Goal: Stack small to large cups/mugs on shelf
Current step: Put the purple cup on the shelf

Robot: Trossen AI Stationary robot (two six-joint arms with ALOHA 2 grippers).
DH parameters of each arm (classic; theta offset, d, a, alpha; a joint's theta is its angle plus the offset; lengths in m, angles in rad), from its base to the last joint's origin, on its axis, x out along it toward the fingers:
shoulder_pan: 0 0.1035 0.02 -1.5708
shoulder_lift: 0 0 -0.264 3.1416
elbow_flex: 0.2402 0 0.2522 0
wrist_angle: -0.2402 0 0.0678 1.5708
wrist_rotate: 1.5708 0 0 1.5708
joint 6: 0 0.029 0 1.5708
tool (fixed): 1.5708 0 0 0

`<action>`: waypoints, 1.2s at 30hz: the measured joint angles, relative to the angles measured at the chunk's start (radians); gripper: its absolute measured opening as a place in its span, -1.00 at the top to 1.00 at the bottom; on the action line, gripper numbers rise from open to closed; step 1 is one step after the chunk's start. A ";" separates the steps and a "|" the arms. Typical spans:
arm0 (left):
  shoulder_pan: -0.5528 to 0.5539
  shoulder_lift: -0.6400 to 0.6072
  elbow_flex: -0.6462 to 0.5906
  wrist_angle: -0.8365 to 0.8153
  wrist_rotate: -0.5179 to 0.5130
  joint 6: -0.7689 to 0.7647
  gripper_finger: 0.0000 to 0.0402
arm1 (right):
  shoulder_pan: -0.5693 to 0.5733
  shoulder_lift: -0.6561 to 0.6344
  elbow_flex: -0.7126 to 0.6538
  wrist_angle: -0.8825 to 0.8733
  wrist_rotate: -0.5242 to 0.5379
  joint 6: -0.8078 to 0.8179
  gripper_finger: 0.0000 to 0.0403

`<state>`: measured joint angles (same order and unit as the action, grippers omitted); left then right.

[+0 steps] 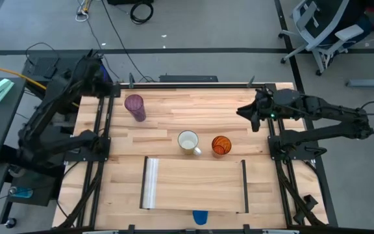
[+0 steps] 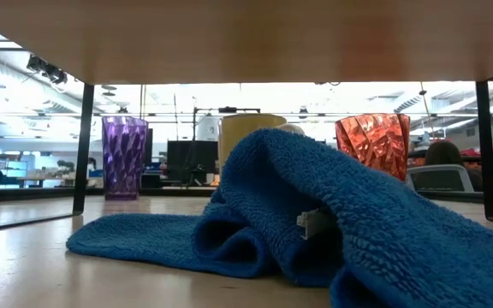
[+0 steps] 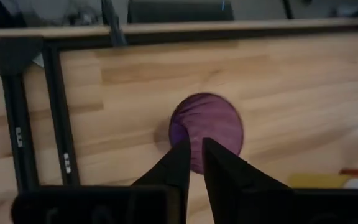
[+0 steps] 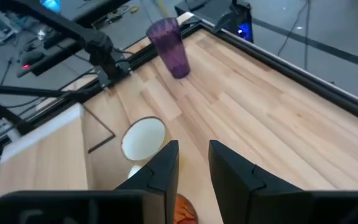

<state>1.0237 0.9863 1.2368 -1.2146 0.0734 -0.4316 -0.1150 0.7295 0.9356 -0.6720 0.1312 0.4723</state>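
Three cups stand upright on their bases on the slatted tabletop, beyond the shelf. They are a purple tumbler at the far left, a yellow handled mug in the middle, and an orange tumbler right of the mug. My left gripper hovers at the table's far left corner, above and left of the purple tumbler, with a narrow gap between its fingers and nothing in it. My right gripper hangs open in the air at the right side, pointing toward the mug.
A blue towel lies crumpled at the table's near edge, under the shelf board, and hides part of the cups in the low view. Black frame rails run along both sides of the table. Bare wood lies between the cups and the far edge.
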 joint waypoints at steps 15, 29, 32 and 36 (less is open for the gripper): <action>0.082 0.240 0.146 -0.186 0.120 0.150 0.53 | 0.000 -0.009 0.000 -0.021 -0.036 -0.030 0.53; -0.027 0.444 0.146 -0.115 0.100 0.112 0.44 | 0.000 -0.009 0.000 -0.036 -0.054 0.005 0.53; -0.026 0.470 0.145 -0.120 0.087 0.106 0.41 | 0.000 -0.009 0.000 -0.039 -0.058 0.006 0.53; -0.027 0.473 0.145 -0.173 0.056 0.100 0.37 | 0.000 -0.009 0.000 -0.039 -0.058 0.006 0.53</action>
<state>0.9970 1.4597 1.3819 -1.3874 0.1290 -0.3311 -0.1150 0.7208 0.9356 -0.7109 0.0731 0.4782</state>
